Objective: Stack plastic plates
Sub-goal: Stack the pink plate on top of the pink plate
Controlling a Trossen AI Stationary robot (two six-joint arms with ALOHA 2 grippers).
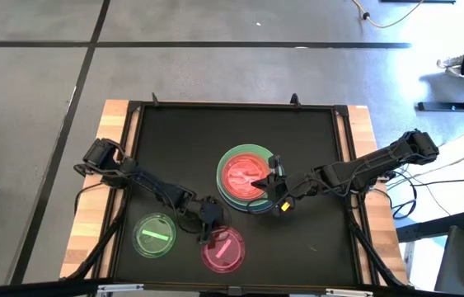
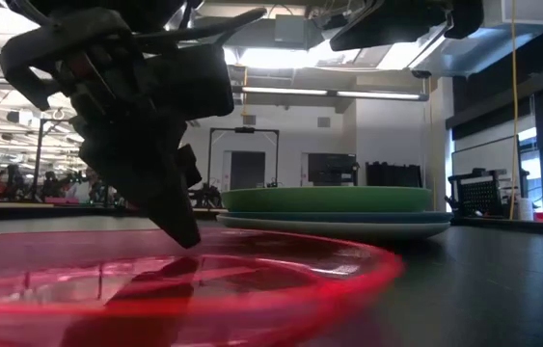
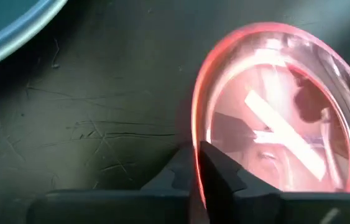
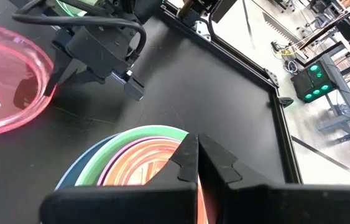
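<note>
A small translucent pink plate (image 1: 223, 249) with a pale centre bar lies near the table's near edge. My left gripper (image 1: 211, 218) is shut on its far-left rim. A small translucent green plate (image 1: 155, 233) lies flat to its left. At the table's middle stands a stack (image 1: 244, 175): a large blue plate (image 2: 348, 220) under a large green one (image 2: 329, 200), then smaller plates, with a red-orange plate (image 1: 244, 173) on top. My right gripper (image 1: 275, 180) is at the stack's right edge, shut on the top plate's rim. My left gripper pinches the pink plate's raised rim (image 3: 196, 146), one finger inside the plate and one outside. The fingers (image 2: 186, 231) slant down onto it from the table's far left. The plate lies low on the table (image 2: 502, 280). My right gripper holds the red-orange plate by its right rim (image 4: 198, 177), a thin red edge showing between the two fingers. It comes in from the table's right, slanting down. The plate sits on top of the stack; the fingers hide the contact itself.
The black mat (image 1: 297, 239) is bordered by a raised frame (image 1: 355, 165) with wooden table edges outside it. Bare mat lies on the far side of the stack and to the near right. My left arm (image 4: 100, 46) shows beyond the stack in the right wrist view.
</note>
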